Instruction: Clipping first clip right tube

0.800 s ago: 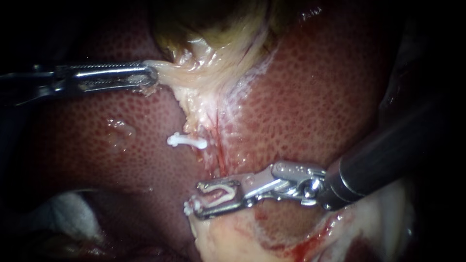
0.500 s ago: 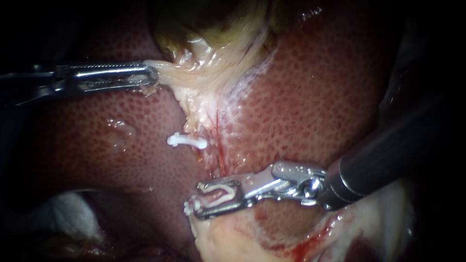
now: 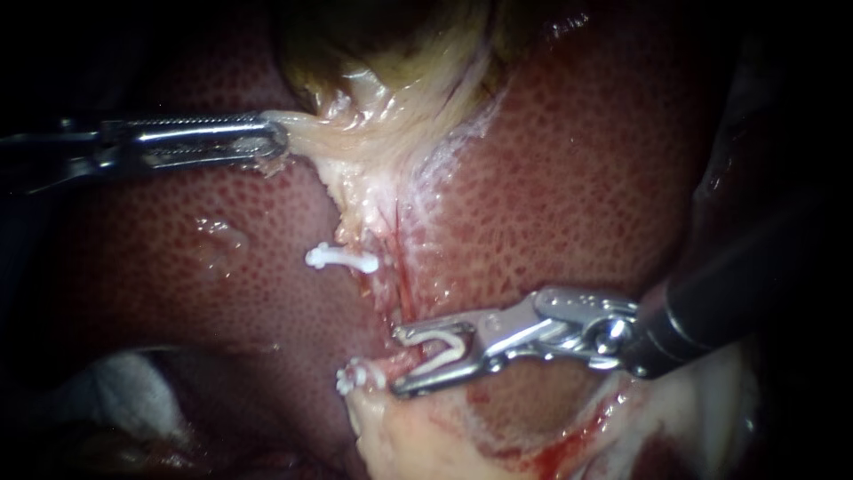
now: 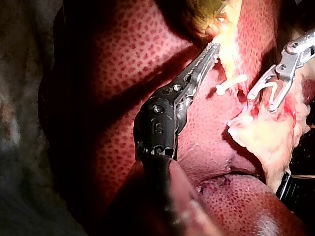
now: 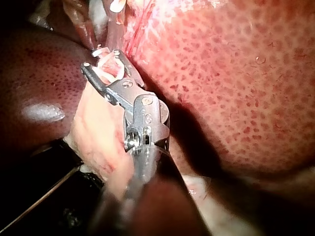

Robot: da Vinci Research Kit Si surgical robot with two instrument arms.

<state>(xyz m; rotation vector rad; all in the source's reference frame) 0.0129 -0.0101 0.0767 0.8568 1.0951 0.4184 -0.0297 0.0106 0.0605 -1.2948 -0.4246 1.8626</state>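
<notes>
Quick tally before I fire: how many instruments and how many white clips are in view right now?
Instruments: 2 (left instrument gripping the pale tissue; right instrument)
White clips: 4 (upper clip; two lower clips; loaded clip held by the right instrument)
Total: 6
</notes>
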